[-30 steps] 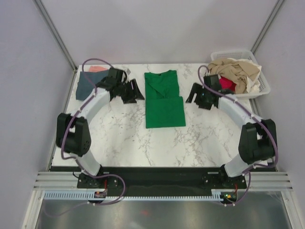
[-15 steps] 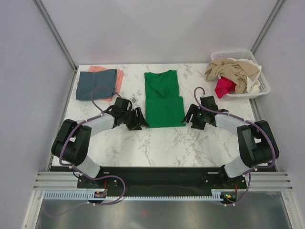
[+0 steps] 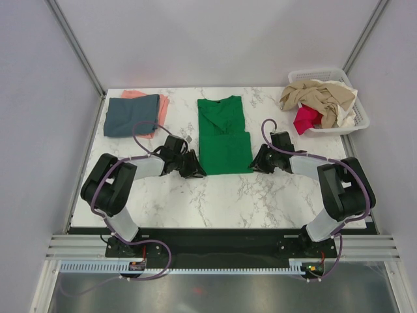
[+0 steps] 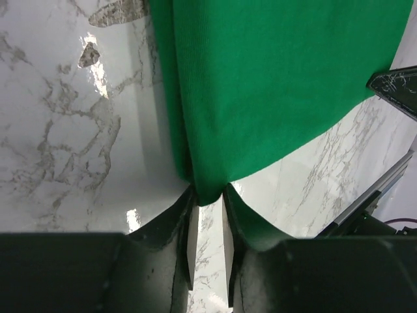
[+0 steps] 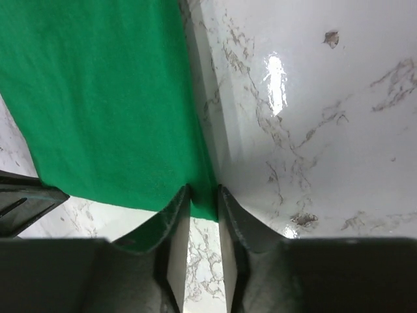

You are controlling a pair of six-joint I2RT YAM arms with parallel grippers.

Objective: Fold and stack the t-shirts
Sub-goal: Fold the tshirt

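Observation:
A bright green t-shirt (image 3: 224, 134) lies flat in a long narrow shape at the middle of the marble table, collar towards the far edge. My left gripper (image 3: 195, 171) sits at its near left corner, and in the left wrist view the green cloth (image 4: 273, 78) is pinched between the tips of the left gripper (image 4: 208, 193). My right gripper (image 3: 255, 163) is at the near right corner, shut on the hem of the green cloth (image 5: 98, 98) in the same way, as the right gripper (image 5: 204, 197) shows in the right wrist view. Both grippers are low on the table.
A slate blue-grey t-shirt (image 3: 131, 115) lies folded on a salmon pink one (image 3: 163, 104) at the far left. A white slatted basket (image 3: 360, 121) at the far right holds a crumpled beige t-shirt (image 3: 319, 95) and a magenta-red one (image 3: 306, 119). Frame posts flank the table.
Both arms came down from the far side to the shirt's near corners, and both grippers closed from wide open onto the green cloth.

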